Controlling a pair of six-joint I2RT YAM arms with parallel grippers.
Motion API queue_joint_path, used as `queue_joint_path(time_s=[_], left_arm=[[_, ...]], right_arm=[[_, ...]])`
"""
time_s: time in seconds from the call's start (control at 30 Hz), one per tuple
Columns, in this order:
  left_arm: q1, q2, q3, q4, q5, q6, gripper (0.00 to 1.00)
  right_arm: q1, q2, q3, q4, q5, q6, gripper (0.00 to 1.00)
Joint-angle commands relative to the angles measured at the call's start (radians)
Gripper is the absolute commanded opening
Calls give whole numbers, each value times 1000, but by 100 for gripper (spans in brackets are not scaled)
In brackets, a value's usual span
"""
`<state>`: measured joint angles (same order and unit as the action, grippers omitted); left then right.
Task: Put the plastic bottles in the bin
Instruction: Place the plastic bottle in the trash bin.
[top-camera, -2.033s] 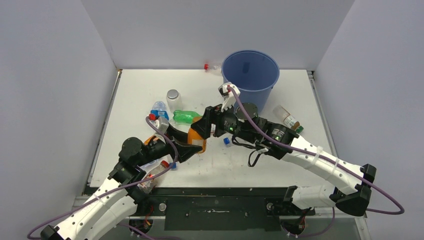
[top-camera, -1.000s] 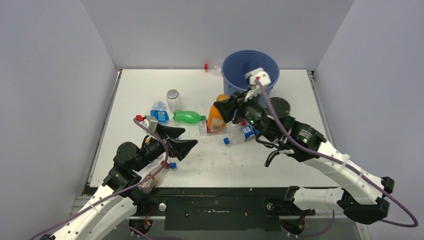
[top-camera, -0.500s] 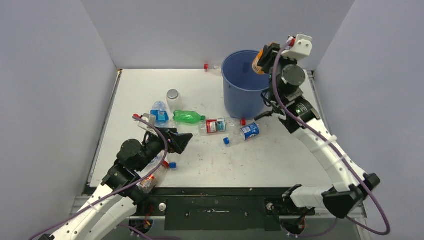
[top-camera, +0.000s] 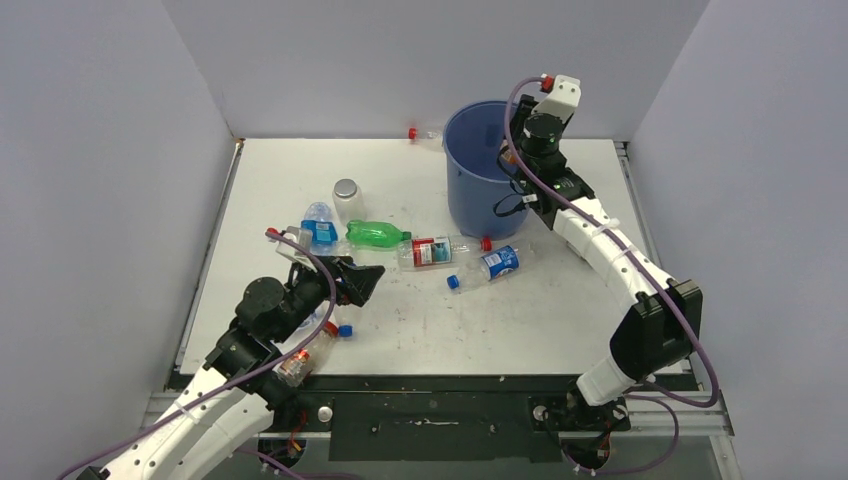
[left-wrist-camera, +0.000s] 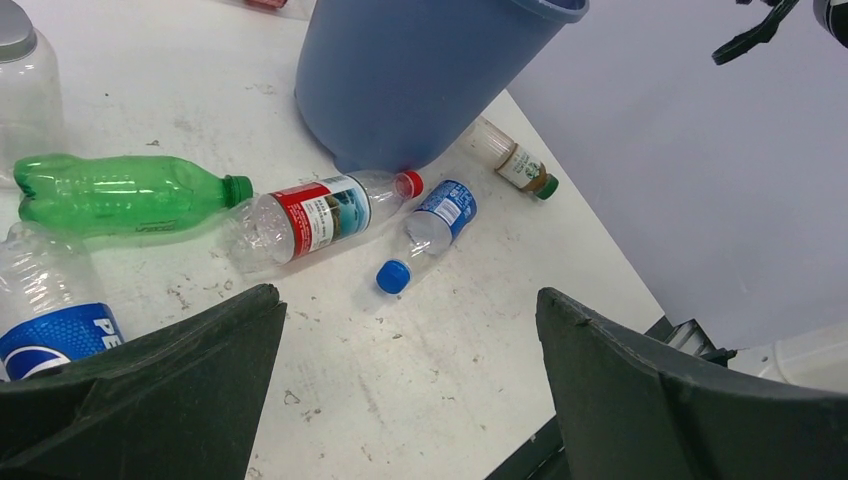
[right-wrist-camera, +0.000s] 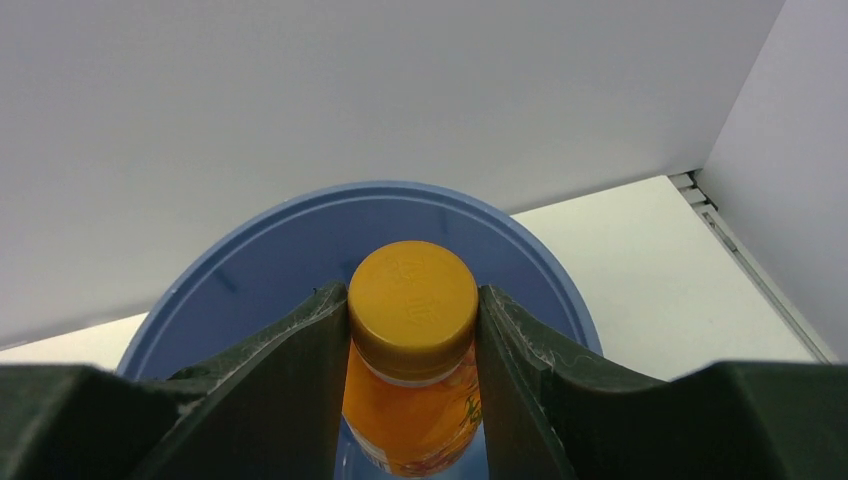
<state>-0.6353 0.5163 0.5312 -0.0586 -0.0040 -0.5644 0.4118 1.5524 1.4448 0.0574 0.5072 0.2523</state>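
One nearly in: holding orange bottle (right-wrist-camera: 410, 410) in right pincer (right-wrist-camera: 411, 305) over bin (right-wrist-camera: 250, 260), not yet dropped. Left pincer (left-wrist-camera: 408, 295) wide, empty, above desk (top-camera: 560, 310). At least six bottles (top-camera: 375, 234) to clear.

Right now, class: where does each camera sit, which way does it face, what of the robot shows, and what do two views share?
Top external: above, behind the robot, looking down at the table; left arm, right arm show.
Left wrist: on the left arm, facing past the red-labelled bottle to the bin; open left gripper frames it.
Right wrist: on the right arm, looking into the bin; right gripper clamps the orange bottle.
Shared: the bin, all three.
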Motion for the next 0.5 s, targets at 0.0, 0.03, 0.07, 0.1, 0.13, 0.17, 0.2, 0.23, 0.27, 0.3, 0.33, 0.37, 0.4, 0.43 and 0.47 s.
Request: queue_joint_path(time_s=[0.0, 0.03, 0.07, 0.1, 0.13, 0.17, 0.2, 0.23, 0.27, 0.3, 0.33, 0.37, 0.4, 0.43, 0.47], left_arm=[[-1, 2, 36, 5, -18, 1, 96], [-1, 2, 37, 1, -20, 1, 96], [-1, 5, 39, -2, -20, 1, 96], [-1, 7, 39, -3, -21, 1, 96], [-1, 8, 39, -2, -21, 1, 96], [-1, 9, 41, -2, -20, 3, 96], [-1, 11, 42, -3, -20, 4, 96], [-1, 12, 42, -4, -21, 4, 96], [-1, 13, 44, -6, -22, 7, 96], [0, 13, 44, -9, -24, 8, 96], [-1, 13, 45, -11, -26, 9, 96], [-1, 13, 46, -11, -28, 10, 96], [-1, 12, 45, -13, -29, 11, 96], [-1, 13, 47, -15, -29, 11, 96], [-1, 12, 47, -18, -32, 12, 96]], right_arm=[[-13, -10, -7, 17, -29, 39, 50], [-16, -14, -12, 12, -32, 42, 58], [-19, -20, -14, 7, -33, 43, 66], [-19, -29, -14, 2, -37, 43, 70], [-20, -38, -13, -1, -38, 42, 75], [-19, -50, -10, -9, -42, 42, 78], [-19, -62, -6, -16, -48, 45, 81], [-20, -83, -1, -30, -54, 51, 83], [-19, -100, 10, -47, -70, 60, 85], [-18, -117, 19, -81, -84, 77, 86], [-16, -136, 23, -112, -97, 99, 86], [-13, -161, 15, -138, -99, 125, 86], [-8, -193, -7, -158, -99, 155, 86], [-7, -236, -45, -168, -100, 189, 87], [-7, -286, -96, -168, -110, 226, 87]])
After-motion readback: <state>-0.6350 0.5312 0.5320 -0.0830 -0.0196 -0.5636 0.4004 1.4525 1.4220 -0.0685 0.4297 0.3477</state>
